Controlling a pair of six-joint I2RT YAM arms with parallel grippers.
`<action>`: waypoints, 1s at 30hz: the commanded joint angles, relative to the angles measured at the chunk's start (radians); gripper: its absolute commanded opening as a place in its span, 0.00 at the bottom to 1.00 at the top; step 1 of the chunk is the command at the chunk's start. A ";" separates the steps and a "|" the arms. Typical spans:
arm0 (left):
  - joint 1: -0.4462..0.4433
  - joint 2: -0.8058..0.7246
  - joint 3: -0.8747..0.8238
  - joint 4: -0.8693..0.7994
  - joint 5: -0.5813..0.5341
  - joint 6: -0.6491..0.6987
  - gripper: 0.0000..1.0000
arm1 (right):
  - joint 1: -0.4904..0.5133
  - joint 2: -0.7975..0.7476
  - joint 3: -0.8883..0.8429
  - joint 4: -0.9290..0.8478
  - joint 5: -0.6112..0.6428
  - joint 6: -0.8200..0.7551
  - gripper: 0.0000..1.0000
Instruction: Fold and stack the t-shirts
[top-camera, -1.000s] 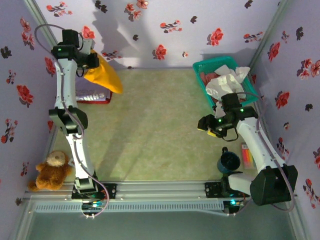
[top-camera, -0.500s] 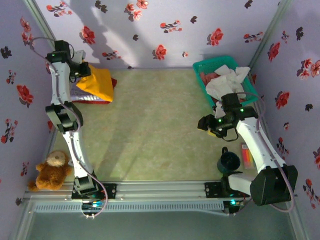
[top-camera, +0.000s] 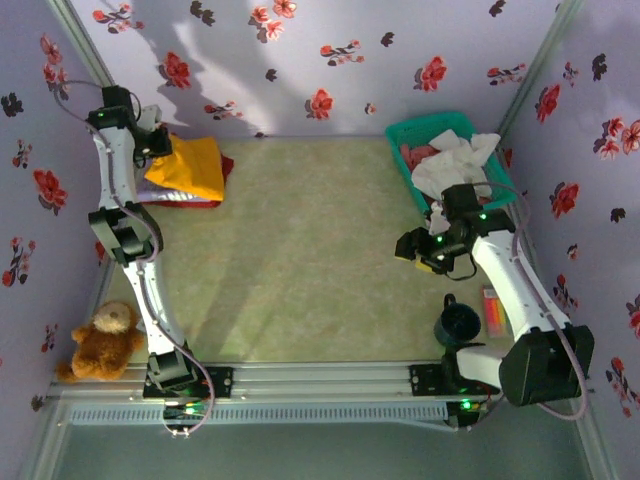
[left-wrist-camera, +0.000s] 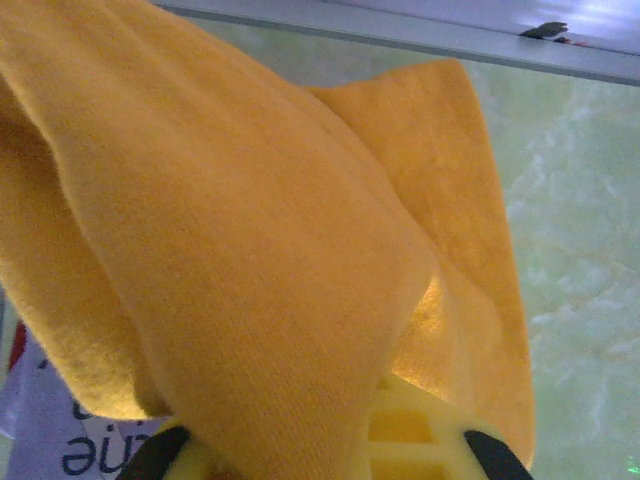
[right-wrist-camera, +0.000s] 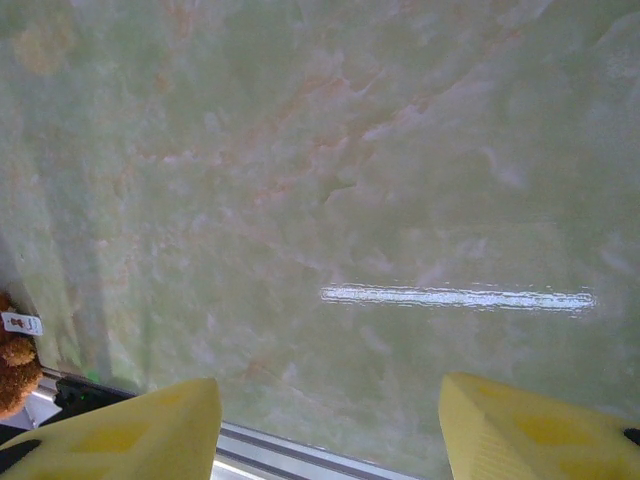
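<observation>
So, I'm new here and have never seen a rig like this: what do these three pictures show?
A left arm and a right arm are bolted to a green table. The wide picture looks down from above and behind; the other two come from a camera on each wrist. The left claw is shut on an orange shirt, over folded shirts at the far left. The right claw hangs open above bare table. A basket holds a white shirt; a bear sits at the near left.
</observation>
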 joint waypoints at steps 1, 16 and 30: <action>0.028 0.023 0.042 0.057 -0.053 0.018 0.00 | -0.005 0.015 0.027 -0.029 0.009 -0.023 0.61; 0.036 -0.046 0.005 -0.016 -0.387 -0.170 0.80 | -0.005 0.047 0.072 0.006 0.002 -0.018 0.61; 0.013 -0.717 -0.699 0.155 -0.113 -0.269 1.00 | -0.017 -0.227 0.045 0.137 0.307 -0.036 0.99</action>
